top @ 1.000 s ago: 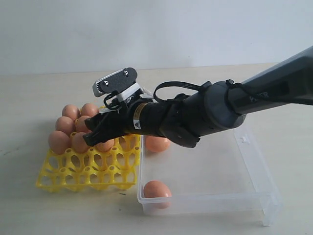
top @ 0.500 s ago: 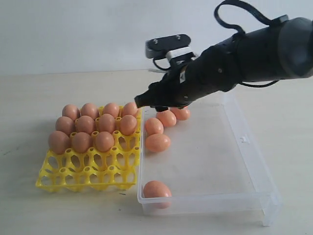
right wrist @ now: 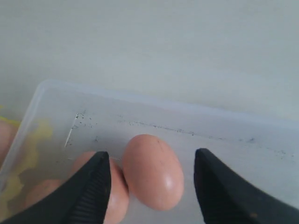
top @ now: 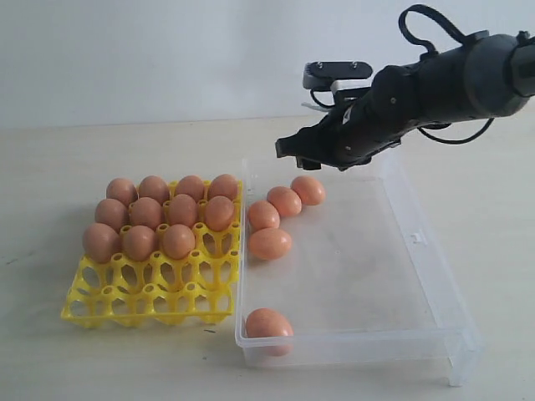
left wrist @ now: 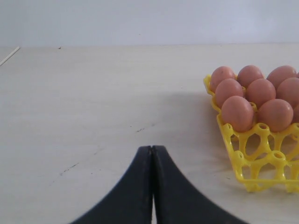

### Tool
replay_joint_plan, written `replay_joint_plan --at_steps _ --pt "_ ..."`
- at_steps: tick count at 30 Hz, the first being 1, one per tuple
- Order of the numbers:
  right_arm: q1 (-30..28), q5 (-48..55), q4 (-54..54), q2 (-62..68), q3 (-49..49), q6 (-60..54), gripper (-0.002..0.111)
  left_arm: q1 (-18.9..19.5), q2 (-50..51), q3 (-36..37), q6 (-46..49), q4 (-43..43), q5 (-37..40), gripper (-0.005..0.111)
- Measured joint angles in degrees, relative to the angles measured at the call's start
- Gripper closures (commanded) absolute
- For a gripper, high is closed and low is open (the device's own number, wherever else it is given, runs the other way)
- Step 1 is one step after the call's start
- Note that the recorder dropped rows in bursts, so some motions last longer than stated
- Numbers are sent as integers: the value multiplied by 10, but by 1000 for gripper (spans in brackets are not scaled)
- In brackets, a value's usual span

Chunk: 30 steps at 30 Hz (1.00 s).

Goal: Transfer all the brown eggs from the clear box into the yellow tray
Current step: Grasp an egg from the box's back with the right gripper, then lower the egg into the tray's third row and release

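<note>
Pale counter (top: 67,368), eleven eggs (top: 159,213) in the tray (top: 150,302), five more in the box (top: 418,276). Right hand (right wrist: 150,161) is spread over the far egg (top: 308,190), which touches its neighbour (top: 284,200), so a finger could come down on that one and crack it; left hand (left wrist: 152,154) is pressed together

Just a pale beige bench (top: 58,159) with a few tiny dark specks and scuffs, backed by a plain off-white wall (top: 150,58). Soft, even light, faint shadows.
</note>
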Motion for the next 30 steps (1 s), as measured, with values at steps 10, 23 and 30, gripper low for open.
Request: replay_joint_plan --at_steps 10,23,30 --pt "0 118 14 105 -144 -14 55 0 0 0 0 0 0 107" --pt "0 162 29 141 -169 -41 108 0 0 0 0 0 0 107" --pt "23 84 32 31 -105 -42 108 0 0 0 0 0 0 107"
